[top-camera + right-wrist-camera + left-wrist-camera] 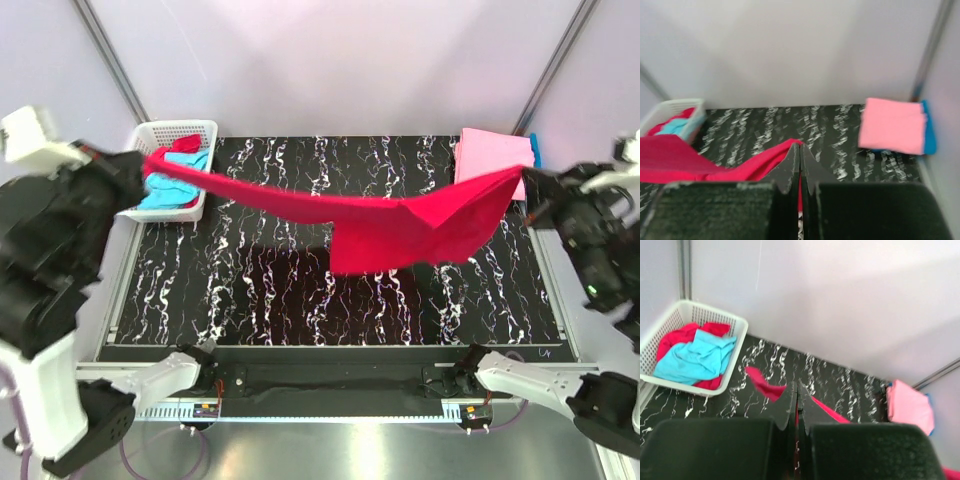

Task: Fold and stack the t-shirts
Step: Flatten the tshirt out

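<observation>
Above the black white-veined tabletop (250, 290) we see a crimson red cloth t-shirt (420, 230) stretched in mid-air, sagging mid-span. A white plastic lattice basket (180, 125) stands far left, a folded pink cloth t-shirt (490, 155) far right. The left gripper (148, 172) and right gripper (522, 180) each clamp one crimson end.

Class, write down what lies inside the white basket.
Inside the basket, a turquoise t-shirt lies crumpled on top of crimson cloth. Whatever lies beneath them is covered, so the basket's floor cannot be seen.
</observation>
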Controlling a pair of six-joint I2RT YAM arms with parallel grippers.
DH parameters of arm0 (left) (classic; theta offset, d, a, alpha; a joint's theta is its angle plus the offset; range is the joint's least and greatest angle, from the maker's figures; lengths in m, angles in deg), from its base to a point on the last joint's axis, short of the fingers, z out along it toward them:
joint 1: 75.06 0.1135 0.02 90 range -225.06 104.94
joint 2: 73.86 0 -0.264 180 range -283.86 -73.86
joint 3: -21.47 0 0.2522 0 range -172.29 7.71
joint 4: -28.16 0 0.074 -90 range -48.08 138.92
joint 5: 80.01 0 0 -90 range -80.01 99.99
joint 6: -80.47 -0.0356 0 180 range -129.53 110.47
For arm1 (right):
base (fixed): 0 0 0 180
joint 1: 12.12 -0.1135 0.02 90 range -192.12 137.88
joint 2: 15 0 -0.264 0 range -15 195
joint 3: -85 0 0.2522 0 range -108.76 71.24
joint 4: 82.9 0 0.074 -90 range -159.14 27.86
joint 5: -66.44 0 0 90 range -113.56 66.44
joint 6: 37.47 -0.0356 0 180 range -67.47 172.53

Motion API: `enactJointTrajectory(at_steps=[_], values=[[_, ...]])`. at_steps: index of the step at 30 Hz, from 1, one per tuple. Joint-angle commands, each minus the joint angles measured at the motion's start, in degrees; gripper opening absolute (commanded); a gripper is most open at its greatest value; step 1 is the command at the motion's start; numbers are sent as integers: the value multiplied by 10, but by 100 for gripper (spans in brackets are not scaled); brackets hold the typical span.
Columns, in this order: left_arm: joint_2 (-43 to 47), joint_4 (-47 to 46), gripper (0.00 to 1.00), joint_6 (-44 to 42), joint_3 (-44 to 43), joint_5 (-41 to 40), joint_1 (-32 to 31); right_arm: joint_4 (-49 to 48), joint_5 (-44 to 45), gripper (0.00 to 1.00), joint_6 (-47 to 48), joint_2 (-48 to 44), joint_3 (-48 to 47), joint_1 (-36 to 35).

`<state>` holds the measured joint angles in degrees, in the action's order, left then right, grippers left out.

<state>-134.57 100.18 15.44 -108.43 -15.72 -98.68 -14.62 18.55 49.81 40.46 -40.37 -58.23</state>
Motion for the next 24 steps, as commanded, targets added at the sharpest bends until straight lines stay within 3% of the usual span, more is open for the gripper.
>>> enactJointTrajectory(at_steps=[1, 9, 16, 19, 20, 24], values=[[1, 24, 0, -26, 7, 13, 1, 47, -129, 0, -77, 0, 15, 3], [-6, 41, 0, -27, 17, 58, 1, 4, -228, 0, -83, 31, 73, 2], [-6, 47, 0, -38, 28, 35, 1, -31, -198, 0, -52, 89, 72, 15], [-31, 47, 0, -41, 32, 18, 1, -36, -258, 0, -48, 111, 66, 70], [-37, 46, 0, -39, 34, 20, 1, -39, -322, 0, -48, 115, 67, 88], [-49, 27, 0, -33, 52, 28, 1, -85, -434, 0, -68, 124, 109, 171]])
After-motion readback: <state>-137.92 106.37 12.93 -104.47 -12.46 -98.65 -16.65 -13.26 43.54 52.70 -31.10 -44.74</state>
